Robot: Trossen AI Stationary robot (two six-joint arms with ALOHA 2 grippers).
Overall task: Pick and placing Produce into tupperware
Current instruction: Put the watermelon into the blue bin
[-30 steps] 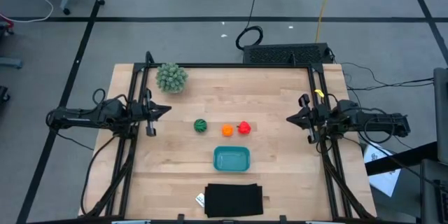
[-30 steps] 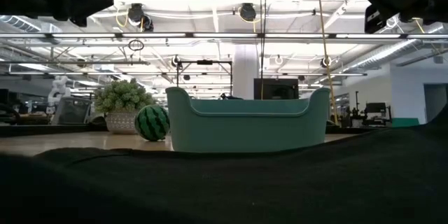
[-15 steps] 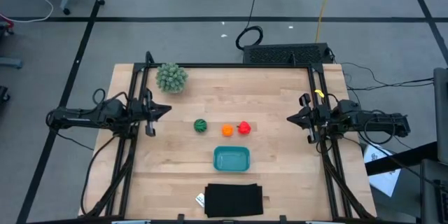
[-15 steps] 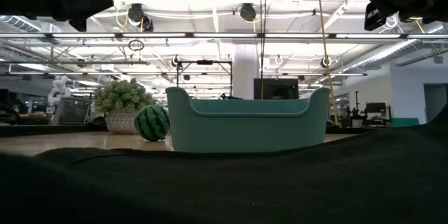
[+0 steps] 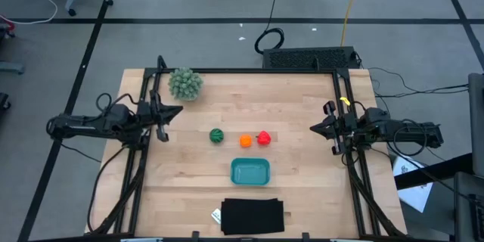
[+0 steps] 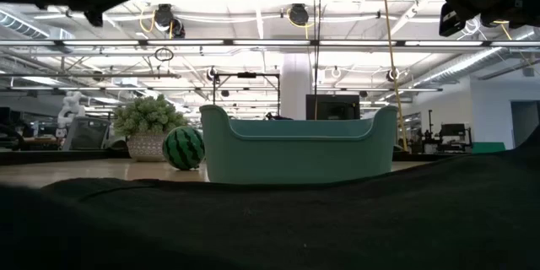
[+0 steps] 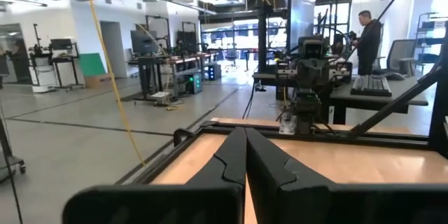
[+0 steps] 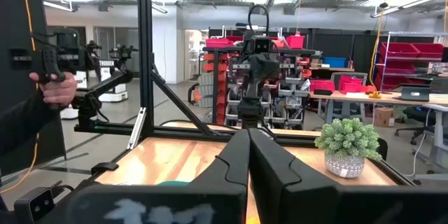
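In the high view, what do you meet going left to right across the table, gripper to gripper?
Left gripper → green striped ball → orange piece → red piece → right gripper.

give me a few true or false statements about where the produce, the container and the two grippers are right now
1. The small teal-blue rectangular plastic container is empty. True.
2. The orange round toy piece lies between the dark green striped round toy piece and the red toy piece. True.
3. The left gripper is shut on the red piece. False: its fingers are together on nothing, at the table's left edge.
4. The right gripper hovers over the container. False: it is at the table's right edge, fingers together.
5. The black flat rectangle lies between the container and the produce. False: it lies on the container's other side, at the table's near edge.
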